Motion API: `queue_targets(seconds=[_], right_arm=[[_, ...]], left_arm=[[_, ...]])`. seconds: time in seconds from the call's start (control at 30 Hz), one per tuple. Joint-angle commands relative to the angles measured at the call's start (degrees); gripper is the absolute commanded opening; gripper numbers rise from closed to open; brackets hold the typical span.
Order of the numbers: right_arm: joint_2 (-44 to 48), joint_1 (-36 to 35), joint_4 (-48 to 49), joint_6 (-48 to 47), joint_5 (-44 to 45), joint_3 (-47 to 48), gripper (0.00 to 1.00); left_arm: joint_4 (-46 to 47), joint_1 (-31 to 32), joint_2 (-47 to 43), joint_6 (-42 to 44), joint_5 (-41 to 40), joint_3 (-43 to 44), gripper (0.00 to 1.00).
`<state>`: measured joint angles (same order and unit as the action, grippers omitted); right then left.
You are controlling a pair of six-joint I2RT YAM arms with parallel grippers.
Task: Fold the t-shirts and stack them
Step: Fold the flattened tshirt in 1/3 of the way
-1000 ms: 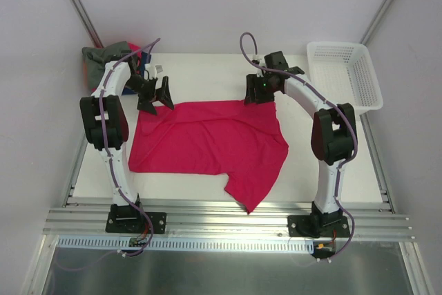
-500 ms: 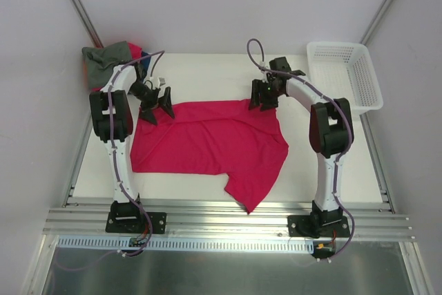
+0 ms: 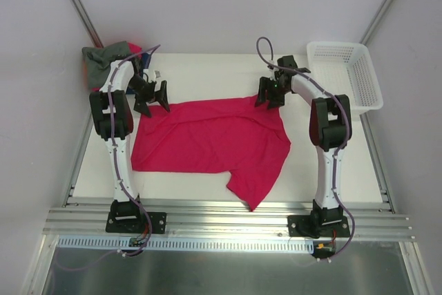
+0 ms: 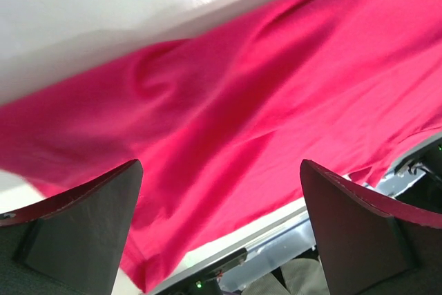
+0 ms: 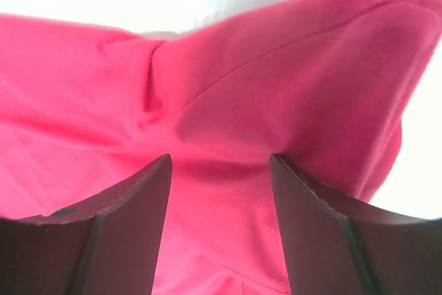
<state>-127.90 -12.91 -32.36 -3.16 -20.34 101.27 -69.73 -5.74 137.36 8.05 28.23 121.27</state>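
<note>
The pile in the far left corner was hard to read. A grey-green shirt (image 3: 103, 56) lay bunched on top and a scrap of red showed at its right edge. The left arm (image 3: 110, 112) crossed in front of whatever lay lower down. Both wrist views cut the red shirt (image 3: 207, 139) off at their borders, and the left one was blurred. From above, the tips of each pincer were too small and dark to tell whether they touched cloth.

The red shirt lay spread over the middle of the tabletop (image 3: 207, 74), mostly flat, with a long soft crease running from its far left corner toward the right. Its near edge was uneven. The left part ended fairly straight, while the right part ran down into a pointed flap that reached just past the tabletop's near edge.

The left pincer (image 3: 153, 94) hung at the shirt's far left corner, jaws spread wide with nothing between them. Its wrist view showed only rumpled red folds below. The right pincer (image 3: 271, 94) stood at the far right corner, jaws partly apart. Its wrist view showed cloth rising in a ridge beyond the gap, not pinched. A white basket (image 3: 376, 94) sat at the far right, apart from the shirt.
</note>
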Motion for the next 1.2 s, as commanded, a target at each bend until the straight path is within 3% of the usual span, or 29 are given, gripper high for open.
queue_targets(seconds=[0.0, 0.3, 0.67, 0.9, 1.0, 1.17], right_arm=[[-3.0, 1.7, -0.7, -0.2, 1.4, 6.4, 0.63], [-6.9, 1.7, 0.8, -0.2, 1.5, 12.3, 0.65], [-3.9, 1.6, 0.8, -0.6, 0.3, 8.5, 0.66], [0.3, 0.8, 1.8, -0.4, 0.4, 6.0, 0.66], [1.8, 0.4, 1.7, -0.4, 0.5, 6.0, 0.66], [3.6, -0.1, 1.9, -1.0, 0.8, 4.6, 0.67]], left_arm=[[-1.4, -1.0, 1.5, -0.6, -1.2, 2.3, 0.99], [-1.5, -1.5, 3.4, -0.7, -0.4, 3.8, 0.99], [-0.9, -1.3, 5.0, 0.2, 0.5, 10.0, 0.99], [1.1, -0.3, -13.8, 0.5, -6.6, -1.5, 0.99], [0.5, -0.4, -22.2, 0.2, -4.3, -7.9, 0.99], [-1.1, -1.2, -28.5, -0.2, 0.1, -16.2, 0.98]])
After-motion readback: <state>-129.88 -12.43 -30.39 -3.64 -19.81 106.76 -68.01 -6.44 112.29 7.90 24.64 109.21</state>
